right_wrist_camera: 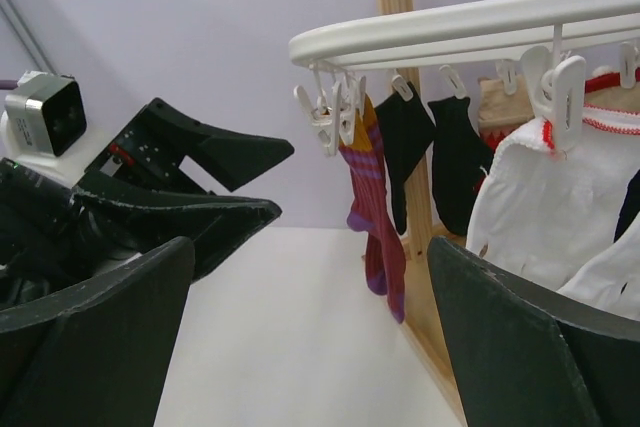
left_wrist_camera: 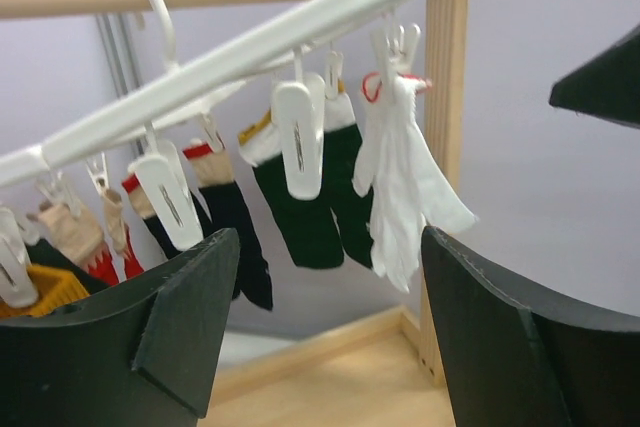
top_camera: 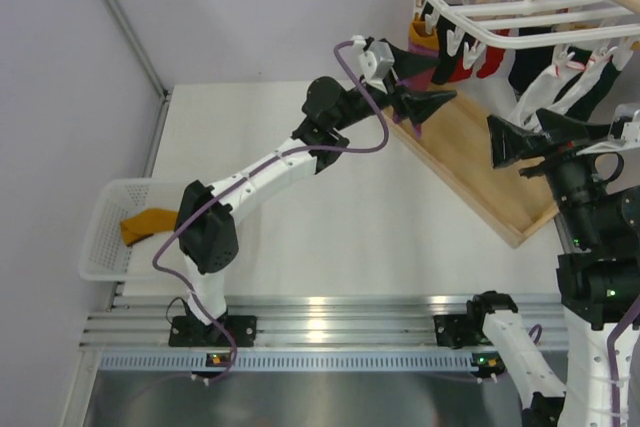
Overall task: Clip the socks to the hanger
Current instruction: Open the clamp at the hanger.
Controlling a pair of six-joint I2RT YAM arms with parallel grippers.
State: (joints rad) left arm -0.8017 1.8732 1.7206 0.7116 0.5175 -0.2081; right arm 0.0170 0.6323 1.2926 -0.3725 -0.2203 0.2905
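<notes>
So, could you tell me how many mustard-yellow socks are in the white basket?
1. One mustard-yellow sock lies crumpled in the white basket at the left of the overhead view. The left arm covers the basket's right side, so another may be hidden.

White hanger [right_wrist_camera: 450, 29], magenta sock [right_wrist_camera: 375, 217] with orange stripes, mustard sock [top_camera: 145, 222], white basket [top_camera: 100, 247].

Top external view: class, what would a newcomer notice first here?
The white hanger, top right, is crowded with clipped socks. The left tool and right tool hover beside it, both open and empty. One mustard sock lies in the white basket, far left.
</notes>
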